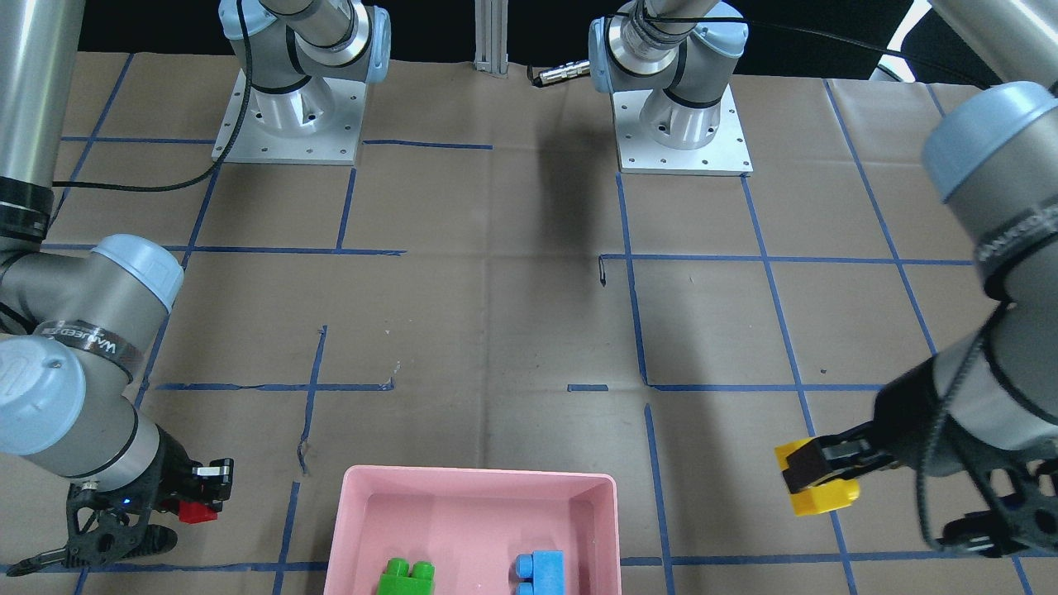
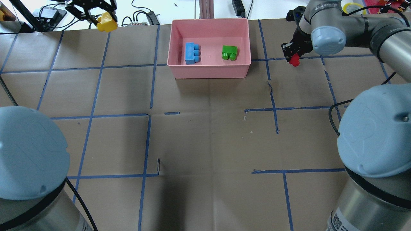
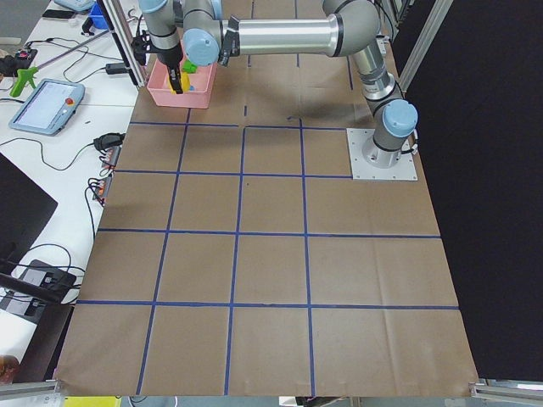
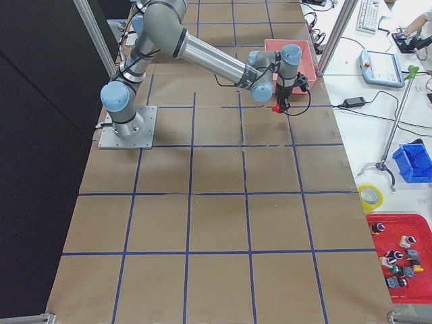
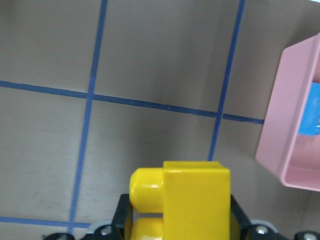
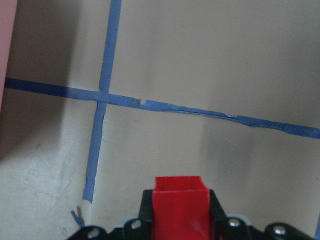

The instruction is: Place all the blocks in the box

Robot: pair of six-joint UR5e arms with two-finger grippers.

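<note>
The pink box point(image 2: 210, 70) point(image 1: 479, 483) stands at the table's far middle, with the green block point(image 2: 229, 52) point(image 1: 407, 577) and the light blue block point(image 2: 192, 53) point(image 1: 539, 570) lying inside. My left gripper point(image 2: 106, 20) point(image 1: 814, 478) is shut on the yellow block point(image 2: 107, 23) point(image 1: 820, 496) point(image 5: 195, 200), held above the table to the left of the box. To the box's right, my right gripper point(image 2: 292, 57) point(image 1: 197, 502) is shut on the small red block point(image 2: 293, 60) point(image 1: 195, 512) point(image 6: 180, 212), also lifted off the paper.
Brown paper with blue tape grid lines point(image 2: 151, 64) covers the table. The two arm bases point(image 1: 289, 116) point(image 1: 682, 124) are bolted at the robot's side. Cables and gear point(image 2: 141, 17) lie beyond the far edge. A red parts tray point(image 4: 398, 256) sits on a side bench.
</note>
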